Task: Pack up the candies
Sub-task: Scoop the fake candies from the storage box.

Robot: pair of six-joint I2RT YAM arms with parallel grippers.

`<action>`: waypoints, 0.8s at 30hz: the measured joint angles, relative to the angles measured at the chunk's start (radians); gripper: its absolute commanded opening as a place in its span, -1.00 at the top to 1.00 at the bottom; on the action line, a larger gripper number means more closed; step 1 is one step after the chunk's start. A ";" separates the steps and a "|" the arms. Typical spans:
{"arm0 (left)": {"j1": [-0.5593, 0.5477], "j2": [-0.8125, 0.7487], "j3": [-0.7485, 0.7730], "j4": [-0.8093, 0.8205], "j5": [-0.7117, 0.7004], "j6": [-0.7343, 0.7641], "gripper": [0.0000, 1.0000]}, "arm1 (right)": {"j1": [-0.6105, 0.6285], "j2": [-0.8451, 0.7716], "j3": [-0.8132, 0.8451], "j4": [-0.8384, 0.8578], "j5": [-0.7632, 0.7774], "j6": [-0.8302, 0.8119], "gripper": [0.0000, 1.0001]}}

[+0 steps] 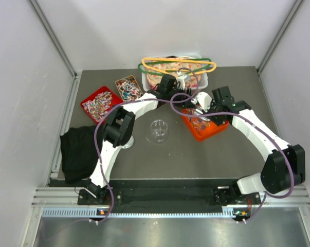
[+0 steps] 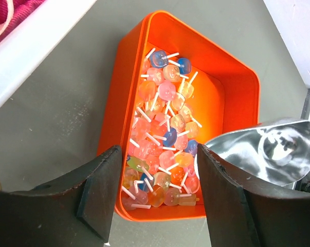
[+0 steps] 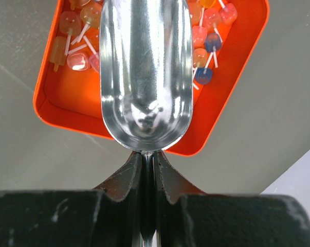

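Left gripper (image 2: 159,154): my jaws stand wide and hold nothing. The candies (image 2: 162,139), small sweets on white sticks, are heaped in the orange tray (image 2: 237,87) just beyond and between my fingertips. Right gripper (image 3: 148,163): my jaws are pinched narrow on the handle of a metal scoop (image 3: 144,67), whose bowl reaches ahead of the tips over the same tray, with candies on either side.

We see a white left arm (image 1: 106,154) and a white right arm (image 1: 253,127), both with black joint housings; a purple cable (image 1: 95,135) trails back from each set of jaws. The left gripper's (image 2: 159,159) fingers (image 2: 101,195) are matte black, scuffed pale along the edges.
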 measured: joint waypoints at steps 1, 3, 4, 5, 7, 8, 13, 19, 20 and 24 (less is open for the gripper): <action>0.000 0.000 0.000 0.000 0.000 0.002 -0.29 | 0.001 0.004 0.005 0.001 0.001 0.001 1.00; 0.000 0.000 0.000 0.000 0.001 0.003 -0.29 | 0.003 0.012 0.016 0.000 0.005 0.002 1.00; 0.000 0.000 0.000 0.000 0.001 0.003 -0.29 | 0.005 0.016 0.022 0.000 0.008 0.002 1.00; 0.000 0.000 0.000 0.000 0.001 0.004 -0.29 | 0.005 0.019 0.026 -0.002 0.008 0.002 1.00; 0.000 0.000 0.000 0.000 0.001 0.007 -0.28 | 0.005 0.020 0.026 -0.002 0.009 0.002 1.00; 0.000 0.000 0.000 -0.001 0.001 0.009 -0.28 | 0.005 0.020 0.027 -0.002 0.009 0.002 1.00; 0.000 0.000 0.000 -0.001 0.001 0.018 -0.28 | 0.010 0.028 0.048 -0.016 0.013 0.002 1.00; -0.002 0.000 0.000 -0.004 0.009 0.031 -0.27 | 0.031 0.030 0.073 -0.049 0.032 0.003 1.00; -0.003 0.000 0.000 -0.004 0.010 0.032 -0.27 | 0.034 0.030 0.077 -0.054 0.034 0.003 1.00; -0.005 0.000 0.000 -0.004 0.018 0.035 -0.27 | 0.040 0.031 0.096 -0.079 0.041 0.005 1.00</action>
